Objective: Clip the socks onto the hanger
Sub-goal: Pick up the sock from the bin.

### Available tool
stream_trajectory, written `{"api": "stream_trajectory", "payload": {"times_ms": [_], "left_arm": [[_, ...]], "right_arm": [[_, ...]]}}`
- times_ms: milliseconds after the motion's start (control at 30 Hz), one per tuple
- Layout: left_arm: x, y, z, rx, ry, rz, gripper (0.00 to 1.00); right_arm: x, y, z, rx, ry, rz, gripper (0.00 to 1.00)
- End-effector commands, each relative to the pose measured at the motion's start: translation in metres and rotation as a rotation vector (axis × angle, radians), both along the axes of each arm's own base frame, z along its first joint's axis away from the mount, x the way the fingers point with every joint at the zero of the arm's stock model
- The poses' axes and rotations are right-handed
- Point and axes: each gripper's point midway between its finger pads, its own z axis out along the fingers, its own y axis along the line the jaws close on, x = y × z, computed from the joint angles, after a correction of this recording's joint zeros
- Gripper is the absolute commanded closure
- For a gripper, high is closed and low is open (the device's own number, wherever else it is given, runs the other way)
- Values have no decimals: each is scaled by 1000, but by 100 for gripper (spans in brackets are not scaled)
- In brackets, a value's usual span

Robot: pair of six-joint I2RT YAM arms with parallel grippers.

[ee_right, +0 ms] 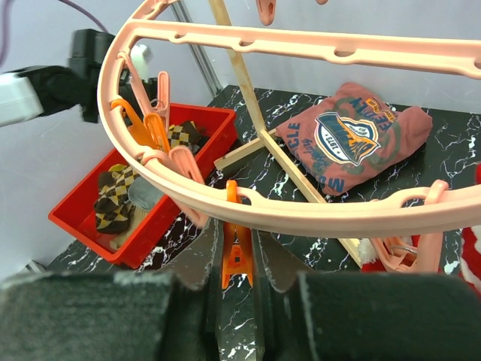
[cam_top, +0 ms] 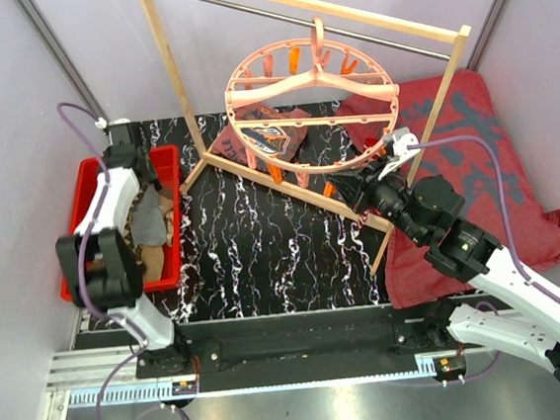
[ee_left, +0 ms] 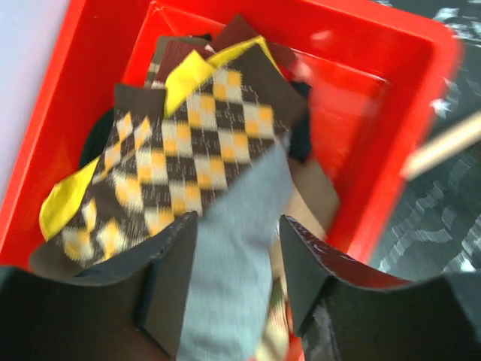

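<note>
Grey sock is found in the bin, directly beneath the left gripper, long axis running through its spread jaws. An orange clip on the hanger is pinched by the right gripper.

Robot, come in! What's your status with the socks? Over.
Left pincer open astride grey sock in bin. Right pincer shut on orange clip of hanger. Some socks clipped already. Wooden rack close beside right pincer.
</note>
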Motion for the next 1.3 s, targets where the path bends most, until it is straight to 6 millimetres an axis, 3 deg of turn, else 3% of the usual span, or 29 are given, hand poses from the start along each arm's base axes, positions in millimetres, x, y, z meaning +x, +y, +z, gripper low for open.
{"api": "stream_trajectory", "payload": {"times_ms": [0,67,133,167,333,533,600,700,800,867,1033,1267], "left_arm": [[24,29,-18,12,40,52,52],[33,33,-35,10,76,53,54],[43,40,-37,11,70,63,56],[46,41,-50,9,100,63,56],[63,48,-72,14,135,54,60],[63,48,-89,3,173,37,77],[61,49,-88,1,173,37,91],[59,46,-76,-2,148,29,100],[52,47,-57,9,111,35,100],[48,48,-31,21,59,46,100],[23,47,15,43,-28,70,100],[-13,41,55,44,-116,89,100]], "right_arm": [[-5,0,1,-18,-21,20,87],[-4,0,0,-21,-22,21,87],[-4,0,-1,-25,-20,18,87],[-4,0,-2,-27,-18,18,87],[-3,-1,-5,-34,-12,12,87],[-1,-1,-9,-48,-3,3,87],[-1,-1,-10,-49,0,3,87],[-1,-1,-10,-49,0,5,87],[-2,-1,-9,-49,-4,5,87],[-1,-1,-9,-50,-5,3,87],[-1,-2,-6,-48,-13,3,87],[-3,-7,0,-46,-33,-11,87]]}}
